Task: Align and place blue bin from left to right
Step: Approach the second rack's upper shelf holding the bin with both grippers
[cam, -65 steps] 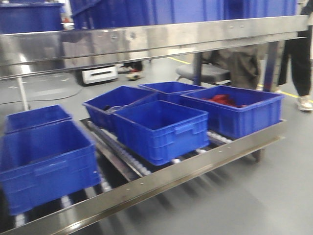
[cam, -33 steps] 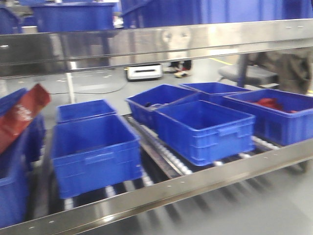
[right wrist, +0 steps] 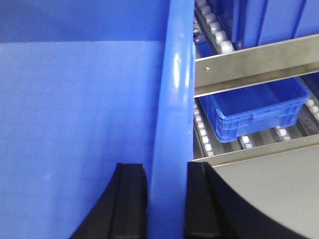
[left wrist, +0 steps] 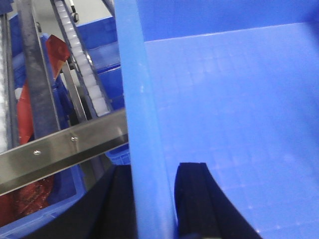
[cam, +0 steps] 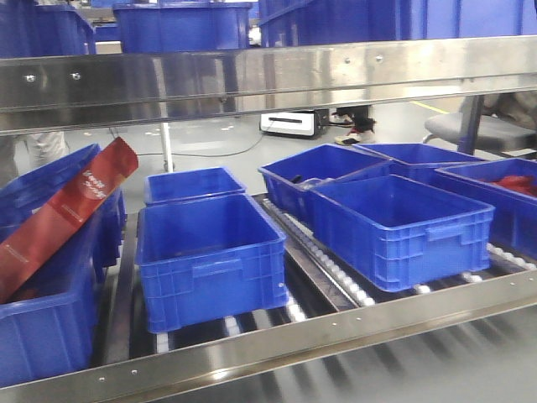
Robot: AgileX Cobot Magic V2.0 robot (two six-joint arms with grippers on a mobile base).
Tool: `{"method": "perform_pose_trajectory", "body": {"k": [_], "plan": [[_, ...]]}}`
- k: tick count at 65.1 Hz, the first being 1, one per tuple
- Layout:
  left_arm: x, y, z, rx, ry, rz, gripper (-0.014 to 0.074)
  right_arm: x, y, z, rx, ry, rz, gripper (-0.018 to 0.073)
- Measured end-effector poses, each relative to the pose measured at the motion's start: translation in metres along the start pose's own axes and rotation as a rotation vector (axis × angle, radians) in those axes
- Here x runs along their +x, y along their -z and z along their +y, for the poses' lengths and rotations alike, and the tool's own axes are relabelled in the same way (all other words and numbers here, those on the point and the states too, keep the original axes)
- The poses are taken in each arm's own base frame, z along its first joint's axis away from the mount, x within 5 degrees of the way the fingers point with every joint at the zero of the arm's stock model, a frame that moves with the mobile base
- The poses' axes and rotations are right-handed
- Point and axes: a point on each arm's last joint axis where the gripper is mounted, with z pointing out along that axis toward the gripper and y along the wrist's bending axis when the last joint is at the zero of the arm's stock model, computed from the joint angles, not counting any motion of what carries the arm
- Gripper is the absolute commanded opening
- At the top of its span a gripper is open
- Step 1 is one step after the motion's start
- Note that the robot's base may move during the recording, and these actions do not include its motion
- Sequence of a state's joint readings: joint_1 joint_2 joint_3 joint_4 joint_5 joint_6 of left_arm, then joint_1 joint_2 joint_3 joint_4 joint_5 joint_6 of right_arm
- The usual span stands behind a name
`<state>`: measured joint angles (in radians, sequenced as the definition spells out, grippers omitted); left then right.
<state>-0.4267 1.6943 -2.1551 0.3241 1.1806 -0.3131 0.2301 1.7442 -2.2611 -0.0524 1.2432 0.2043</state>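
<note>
The blue bin (left wrist: 234, 94) fills the left wrist view, and my left gripper (left wrist: 154, 199) is shut on its left wall, one black finger (left wrist: 119, 204) outside and one inside. In the right wrist view the same bin (right wrist: 75, 99) shows its inside. There my right gripper (right wrist: 167, 199) is shut on the right wall, with its fingers (right wrist: 130, 199) on either side of the rim. Neither the held bin nor the grippers show in the front view.
A roller shelf with a steel front rail (cam: 294, 340) carries several blue bins. One stands at the centre front (cam: 210, 256), one at the right front (cam: 398, 227), and a left one (cam: 42, 327) holds a red box (cam: 63, 214). A steel beam (cam: 268, 75) crosses above.
The front view has swung to the left. The shelf bins have slid right in the frame, and the left bin with the red box has come into view.
</note>
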Motion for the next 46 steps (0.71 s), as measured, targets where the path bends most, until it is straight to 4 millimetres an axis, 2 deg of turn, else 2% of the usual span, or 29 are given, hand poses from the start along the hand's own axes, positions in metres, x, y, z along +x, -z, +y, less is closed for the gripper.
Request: {"method": "perform_pose_trajectory", "body": {"k": [46], "plan": [[0.0,0.0,0.0,0.0,0.0,0.0,-0.0008,0.0,0.0,0.0,0.0,0.0,0.0,-0.008]]}}
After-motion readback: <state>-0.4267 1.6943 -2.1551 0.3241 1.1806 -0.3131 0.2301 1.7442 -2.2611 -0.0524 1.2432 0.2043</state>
